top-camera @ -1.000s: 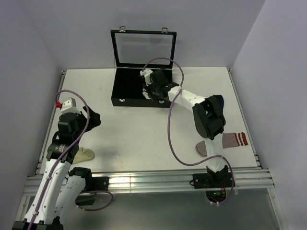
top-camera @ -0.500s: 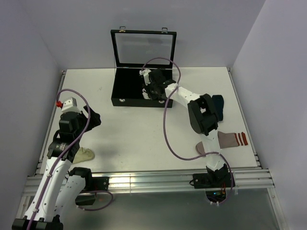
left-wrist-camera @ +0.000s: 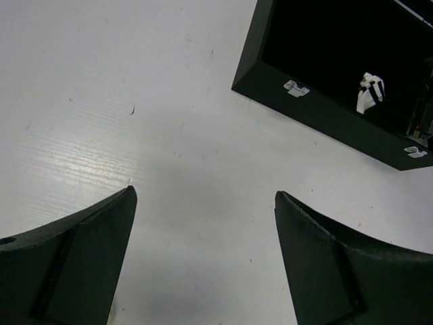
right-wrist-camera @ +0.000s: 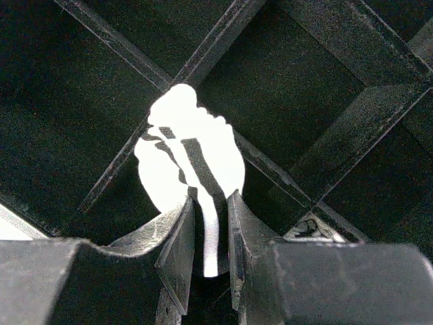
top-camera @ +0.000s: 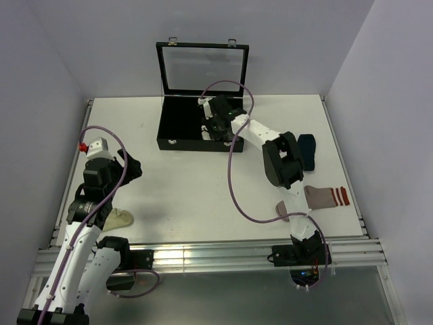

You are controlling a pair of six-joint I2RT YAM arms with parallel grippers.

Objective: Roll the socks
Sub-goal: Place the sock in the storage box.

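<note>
Two closely set fingers [right-wrist-camera: 177, 245] of your right gripper [right-wrist-camera: 211, 261] pinch a strip of the white sock [right-wrist-camera: 189, 162] with black cuff stripes, so the jaws stand narrow, closed on fabric. The balled bulk of that sock lies just beyond the fingertips, over a crossing of the dividers [right-wrist-camera: 118, 47] inside the black case [top-camera: 177, 128]. Its long axis runs straight out from the gripper, the rounded end pointing away and the striped strip trailing back between the fingers.

Your right arm [top-camera: 281, 159] rises from the near right edge of the table [top-camera: 189, 189], bends at a raised elbow, then reaches far and left into the open case.

Right of that elbow lies the navy sock [top-camera: 308, 150]. Nearer you is the grey sock [top-camera: 326, 196], lengthwise left to right, striped cuff to the right.

Your left gripper [left-wrist-camera: 206, 261] hangs wide apart over bare table at the near left, holding nothing. A cream fabric bundle [top-camera: 120, 218] lies just beside that arm.
</note>
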